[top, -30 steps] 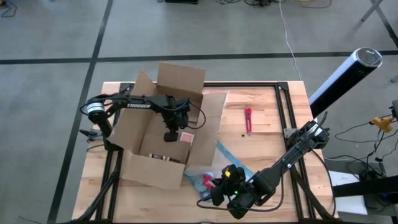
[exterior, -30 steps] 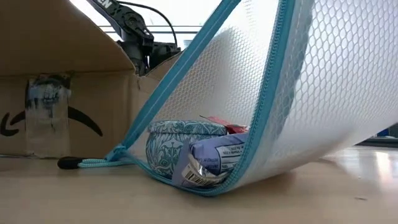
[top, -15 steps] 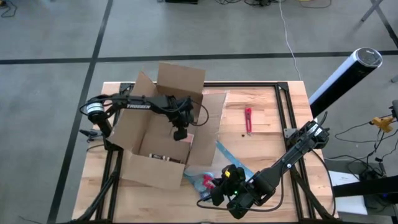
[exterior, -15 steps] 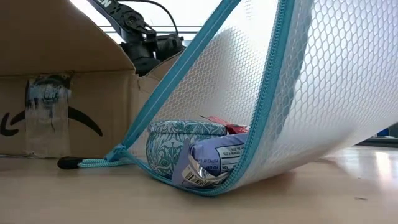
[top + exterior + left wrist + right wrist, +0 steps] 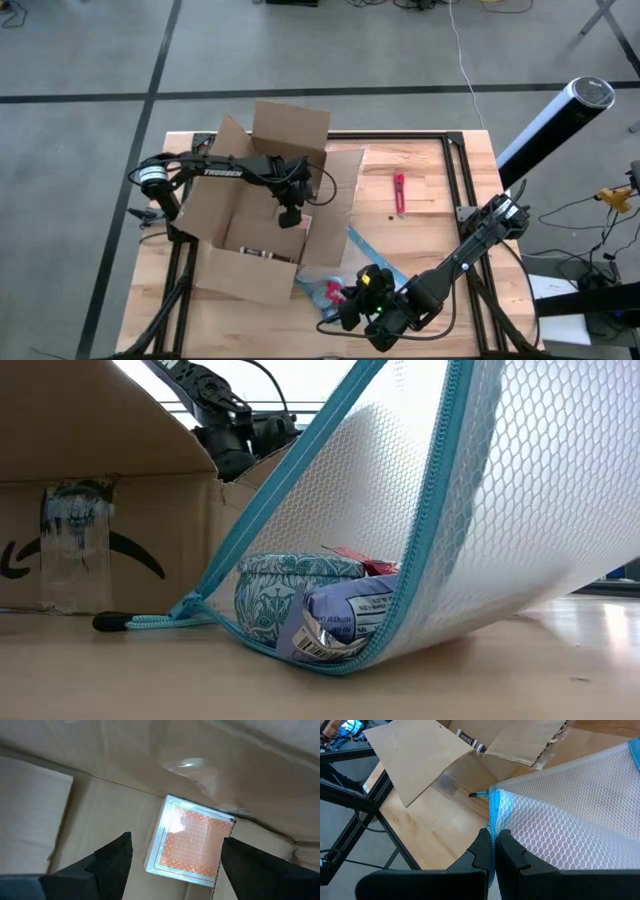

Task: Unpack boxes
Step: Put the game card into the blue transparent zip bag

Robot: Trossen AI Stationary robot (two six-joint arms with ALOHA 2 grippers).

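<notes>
Brown cardboard box [image 5: 258, 225] sits on the bench [image 5: 430, 180], left-centre in the high view, back flap standing up, top open. Low view shows one side wall w/ a black printed arrow mark and a scuffed strip of tape [image 5: 68, 545].

Left gripper [image 5: 290, 214] hangs over the open box, near its right inner wall, arm reaching across from the left edge of the bench. Wrist view: fingers [image 5: 112, 857] spread wide apart, nothing between them; straight ahead on the box floor lies a flat orange-patterned card pack w/ white border [image 5: 192, 842], tucked against the box wall, a shiny tape strip [image 5: 187, 764] on the cardboard beyond it. Gripper not touching the pack. Another small dark-and-white item [image 5: 262, 252] lies nearer the front wall of the box; can't tell what it is.

Right gripper [image 5: 345, 300] is low at the front of the bench, just right of the box. Fingers [image 5: 482, 851] pressed together, pinching the blue zip edge of a white mesh pouch [image 5: 560, 827]. Pouch is lifted at that edge, other end resting on the bench. Low view: inside the pouch a round teal patterned tin [image 5: 300, 595], a pale blue packet w/ barcode [image 5: 345, 615], something red behind them. Blue zip cord w/ black tip [image 5: 115, 622] trails on the bench toward the box.

Small red tool [image 5: 398, 192] lies on the bench right of the box, well apart from both grippers.
</notes>
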